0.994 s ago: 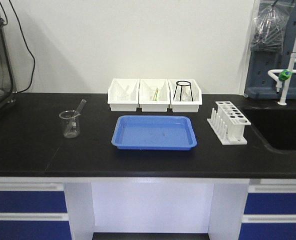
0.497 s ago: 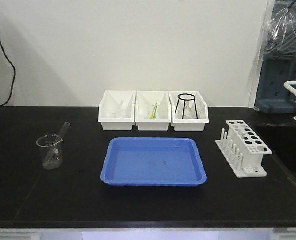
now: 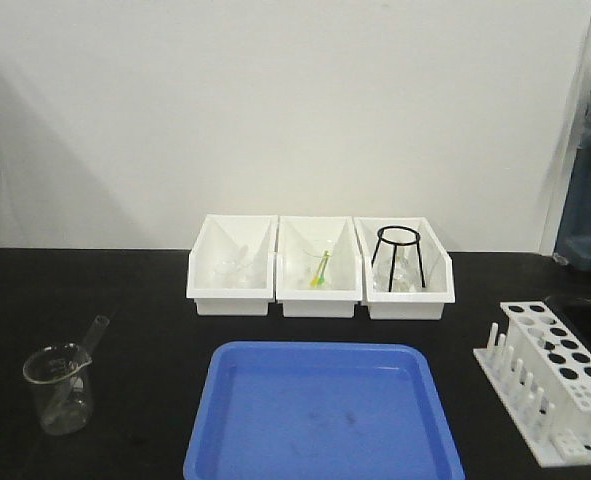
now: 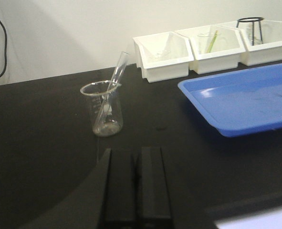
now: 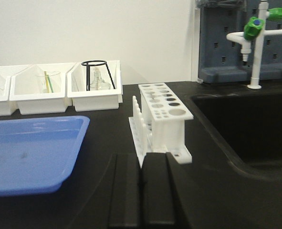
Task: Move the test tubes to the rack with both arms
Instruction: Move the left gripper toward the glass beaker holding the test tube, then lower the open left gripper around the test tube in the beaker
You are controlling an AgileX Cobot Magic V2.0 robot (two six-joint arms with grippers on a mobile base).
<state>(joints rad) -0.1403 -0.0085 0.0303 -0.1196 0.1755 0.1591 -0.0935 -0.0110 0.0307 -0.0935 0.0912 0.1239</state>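
The slim clear glass test tube [image 4: 118, 71] stands slanted in a clear glass beaker with printed marks [image 4: 102, 112], ahead of the left gripper [image 4: 135, 156] and a touch to its left, well apart from it. Its open end leans over the rim towards the far side. It should be light, stiff, slick and easy to crack. The best hold is probably a gentle pinch on the bare stretch above the beaker's rim, then a lift along its own slant so it does not scrape the glass. The left jaws are pressed together with nothing in them. The right gripper [image 5: 141, 160] is closed and empty too. The small white plastic rack with rows of round holes [image 5: 162, 112] sits near, ahead of the right jaws and slightly to their right, with every hole that shows vacant. Against half a second earlier, the front view has drawn closer: beaker, rack and blue plastic tray [image 3: 320, 410] show larger and lower, with their arrangement unchanged.
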